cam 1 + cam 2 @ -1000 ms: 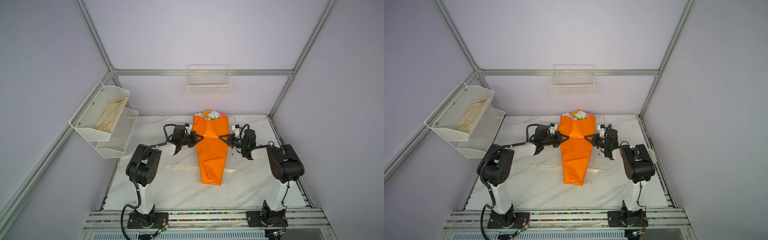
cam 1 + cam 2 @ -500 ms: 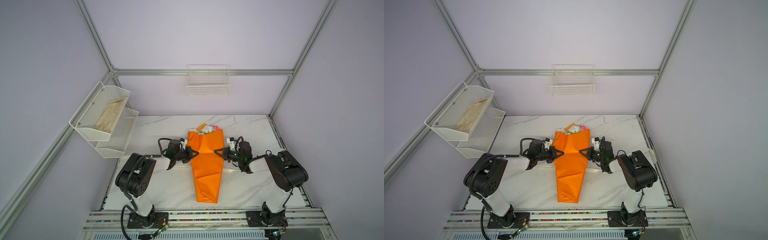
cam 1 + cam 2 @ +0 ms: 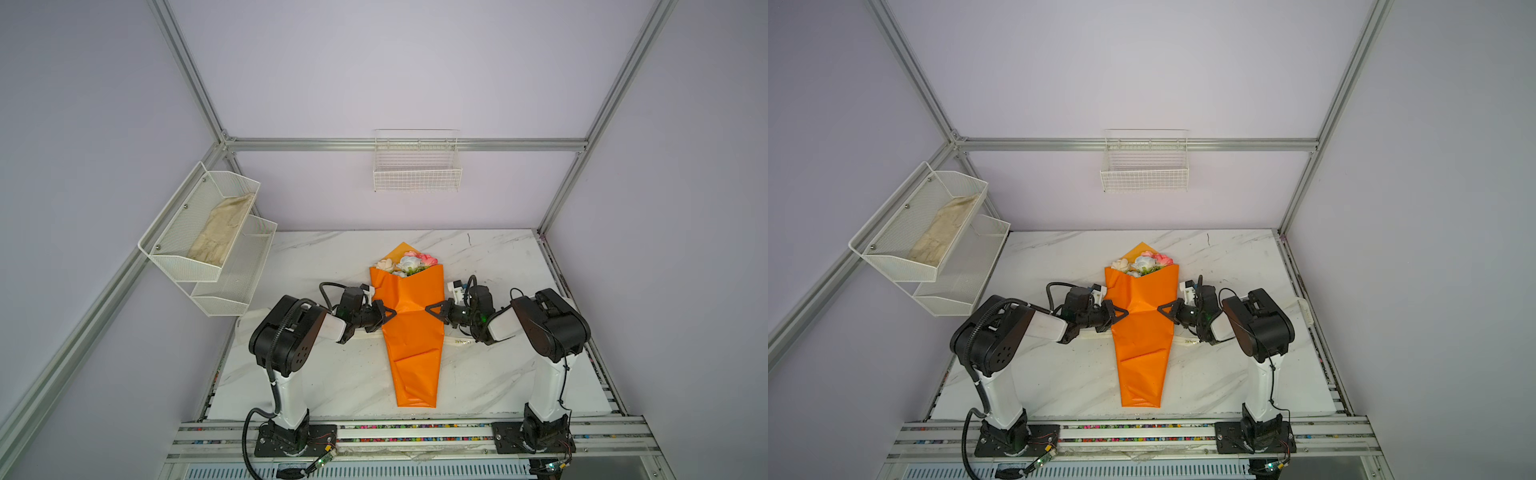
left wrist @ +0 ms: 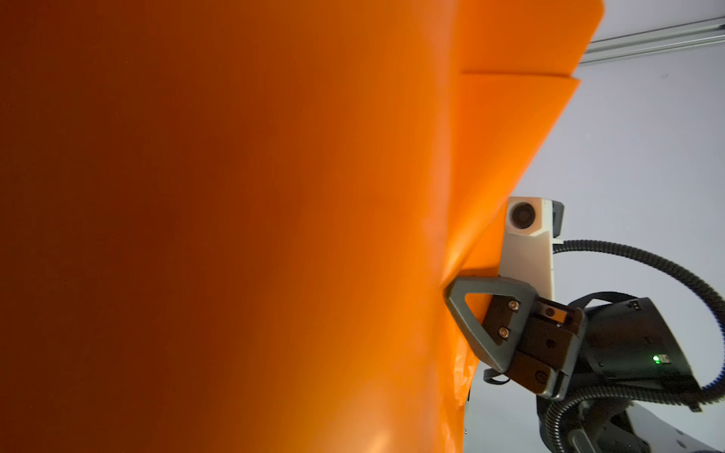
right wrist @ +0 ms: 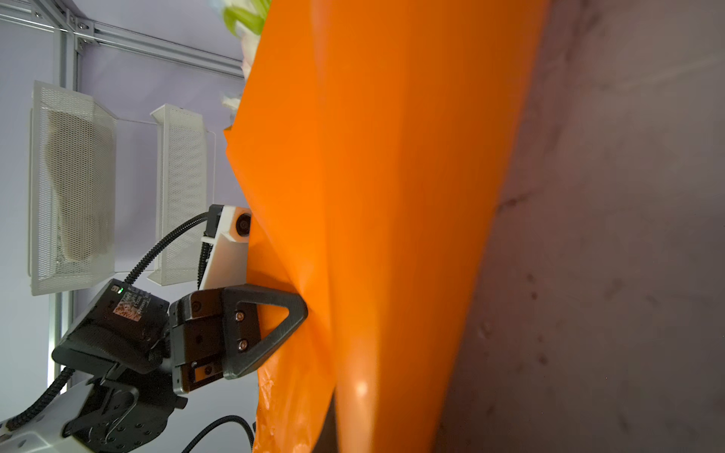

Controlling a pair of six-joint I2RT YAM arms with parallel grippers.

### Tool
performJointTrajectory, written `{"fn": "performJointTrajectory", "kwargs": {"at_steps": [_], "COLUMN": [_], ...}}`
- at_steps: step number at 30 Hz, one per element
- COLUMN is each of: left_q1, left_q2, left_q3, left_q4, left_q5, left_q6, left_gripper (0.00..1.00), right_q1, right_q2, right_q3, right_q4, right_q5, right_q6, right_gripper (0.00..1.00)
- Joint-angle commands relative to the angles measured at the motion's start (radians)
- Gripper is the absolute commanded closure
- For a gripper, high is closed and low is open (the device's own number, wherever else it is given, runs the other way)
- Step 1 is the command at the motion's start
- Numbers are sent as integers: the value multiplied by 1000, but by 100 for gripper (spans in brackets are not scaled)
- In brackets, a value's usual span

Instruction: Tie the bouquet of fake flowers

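Observation:
The bouquet of fake flowers [image 3: 411,332] is a long cone of orange wrapping paper with cream, white and pink roses [image 3: 409,264] at its far end, seen in both top views [image 3: 1142,332]. My left gripper [image 3: 388,312] is shut on the paper's left edge at mid-length, and my right gripper [image 3: 430,309] is shut on the right edge opposite. The left wrist view is filled by orange paper [image 4: 235,196], with the right gripper [image 4: 451,292] at its edge. In the right wrist view the left gripper [image 5: 302,310] pinches the paper [image 5: 392,196]. Each wrist's own jaws are hidden by paper.
A cream printed ribbon [image 3: 459,340] lies across the marble table [image 3: 332,374] under the bouquet. A two-tier mesh shelf [image 3: 232,299] on the left wall holds a beige cloth [image 3: 220,232]. A wire basket [image 3: 417,166] hangs on the back wall.
Both grippers, still shut on the paper, have drawn the bouquet from the back of the table toward the front. Both arms have folded back with it.

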Motion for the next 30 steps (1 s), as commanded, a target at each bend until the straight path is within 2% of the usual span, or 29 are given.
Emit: {"fn": "performJointTrajectory", "kwargs": {"at_steps": [1, 7, 14, 17, 25, 30], "left_q1": [16, 16, 13, 14, 13, 13], "left_q2": [40, 119, 100, 36, -100, -131], "left_q3": [79, 179, 254, 241, 112, 49], "left_q4": [-10, -17, -71, -134, -182, -197], "left_q5": [-64, -47, -26, -17, 11, -22], "left_q6": [28, 9, 15, 40, 62, 82], "left_gripper": [100, 100, 100, 100, 100, 100], "right_q1": [-45, -93, -128, -125, -80, -60], "right_q2": [34, 81, 19, -60, -220, -230], "right_q3": [57, 121, 167, 171, 50, -36], "right_q4": [-30, -66, -149, -237, -224, -169], "right_q5": [66, 25, -13, -14, -6, 31], "right_q6": [-37, -55, -86, -115, -58, -33], "right_gripper": [95, 95, 97, 97, 96, 96]}}
